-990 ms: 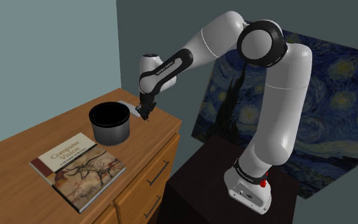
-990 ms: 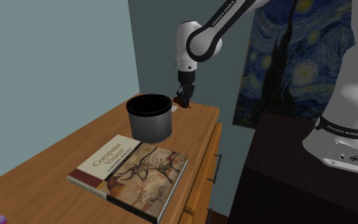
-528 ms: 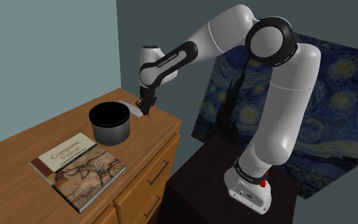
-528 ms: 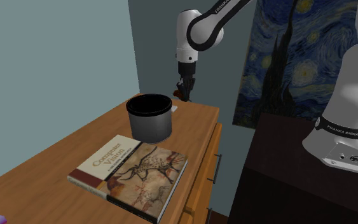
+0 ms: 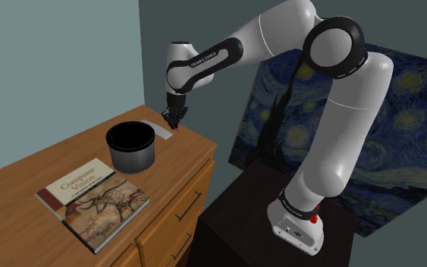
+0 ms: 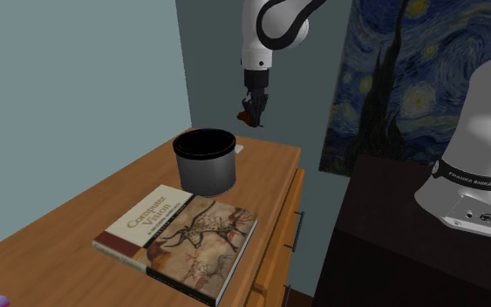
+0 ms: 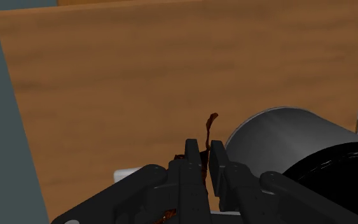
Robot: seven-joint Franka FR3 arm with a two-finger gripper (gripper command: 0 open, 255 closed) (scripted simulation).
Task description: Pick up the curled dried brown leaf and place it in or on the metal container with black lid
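My black gripper (image 5: pixel 173 117) (image 6: pixel 252 116) (image 7: pixel 204 156) hangs in the air above the back corner of the wooden dresser top (image 5: pixel 180 163) (image 6: pixel 265 174). Its fingers are shut on the curled brown leaf (image 6: pixel 246 116) (image 7: pixel 208 129). A thin curl of the leaf sticks out past the fingertips in the wrist view. The grey metal container (image 5: pixel 132 148) (image 6: pixel 205 163) (image 7: pixel 279 135) with its black top stands on the dresser, just toward the front from the gripper and lower than it. The leaf is clear of the container and of the wood.
A small white flat piece (image 5: pixel 162 130) (image 6: pixel 238 149) (image 7: pixel 125 172) lies behind the container. A book (image 5: pixel 92 202) (image 6: pixel 178 240) lies nearer the dresser's front. A blue-grey wall stands close behind, and a Starry Night painting (image 5: pixel 401 114) leans beside the dark stand (image 5: pixel 253 208).
The gripper has risen straight up from just above the dresser top, carrying the leaf, and the arm's elbow has lifted. Container and book have not moved.
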